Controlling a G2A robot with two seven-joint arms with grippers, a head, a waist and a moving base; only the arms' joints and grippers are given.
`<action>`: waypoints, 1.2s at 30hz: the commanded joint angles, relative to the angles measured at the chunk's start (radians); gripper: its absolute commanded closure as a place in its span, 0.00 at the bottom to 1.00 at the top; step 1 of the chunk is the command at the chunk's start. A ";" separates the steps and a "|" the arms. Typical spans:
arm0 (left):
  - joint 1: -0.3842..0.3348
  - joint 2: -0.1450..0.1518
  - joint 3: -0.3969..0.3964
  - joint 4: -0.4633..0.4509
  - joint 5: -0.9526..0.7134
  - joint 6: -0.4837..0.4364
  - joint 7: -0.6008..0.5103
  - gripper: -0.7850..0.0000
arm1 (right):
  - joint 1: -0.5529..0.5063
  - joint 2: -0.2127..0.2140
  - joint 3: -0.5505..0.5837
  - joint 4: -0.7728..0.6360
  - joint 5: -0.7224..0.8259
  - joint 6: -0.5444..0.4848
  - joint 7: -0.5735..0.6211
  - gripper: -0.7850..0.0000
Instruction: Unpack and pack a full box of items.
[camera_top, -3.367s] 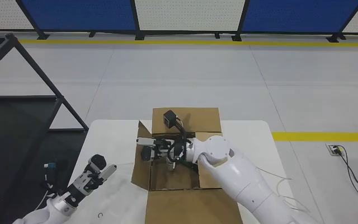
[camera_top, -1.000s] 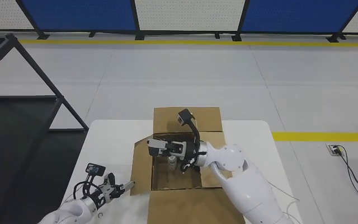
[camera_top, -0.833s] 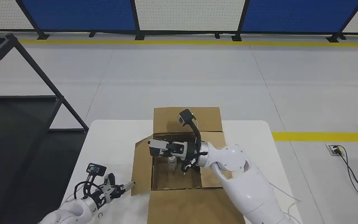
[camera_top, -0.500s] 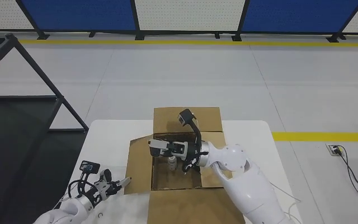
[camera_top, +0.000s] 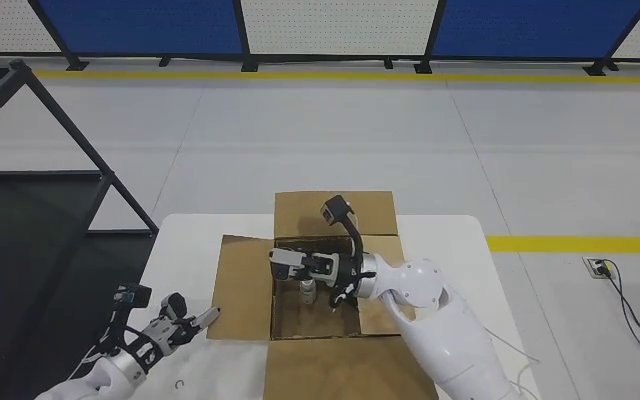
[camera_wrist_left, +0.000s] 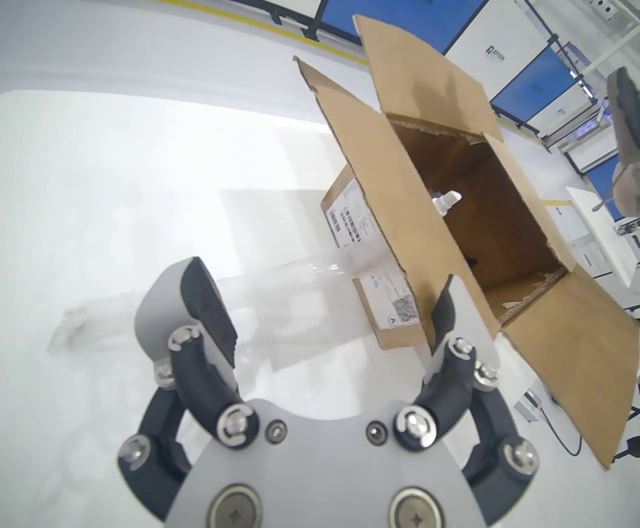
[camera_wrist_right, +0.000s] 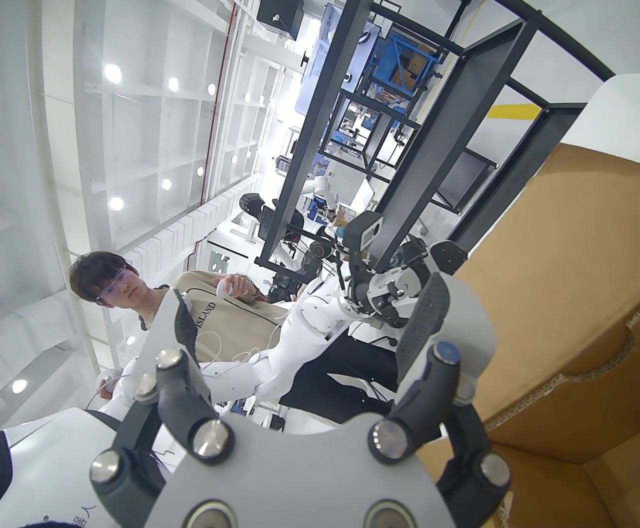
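Observation:
The brown cardboard box (camera_top: 312, 318) stands open in the middle of the white table, its left flap (camera_top: 240, 288) lying out flat. A white bottle (camera_top: 307, 292) stands inside; the left wrist view shows its top (camera_wrist_left: 446, 199) against the box's inner wall (camera_wrist_left: 500, 210). My right gripper (camera_top: 288, 261) hangs open over the box's far left corner, holding nothing, with a box flap (camera_wrist_right: 555, 300) beside one of its fingers (camera_wrist_right: 430, 310). My left gripper (camera_top: 192, 314) is open and empty low over the table, just left of the flat flap (camera_wrist_left: 395, 210).
A clear plastic bag (camera_wrist_left: 165, 320) lies on the table under the left gripper. A small dark ring (camera_top: 178, 384) sits near the table's front left. A black metal frame (camera_top: 70, 140) stands beyond the table's left edge. The near flap (camera_top: 330, 370) lies flat.
The box's left flap has swung from partly raised out to nearly level. My left gripper has drawn back to the left, away from the box. The right gripper has moved a little sideways and up.

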 joint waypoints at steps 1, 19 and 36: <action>0.009 0.001 -0.018 -0.017 -0.022 -0.006 -0.002 0.00 | -0.003 0.002 0.004 -0.003 0.000 0.000 0.002 0.00; 0.061 -0.008 -0.135 -0.059 -0.209 0.015 0.127 0.00 | 0.173 -0.088 -0.220 0.280 0.055 0.122 -0.007 0.00; 0.071 -0.014 -0.154 -0.040 -0.251 0.003 0.125 0.00 | 0.319 -0.214 -0.386 0.536 -0.025 0.191 -0.098 0.00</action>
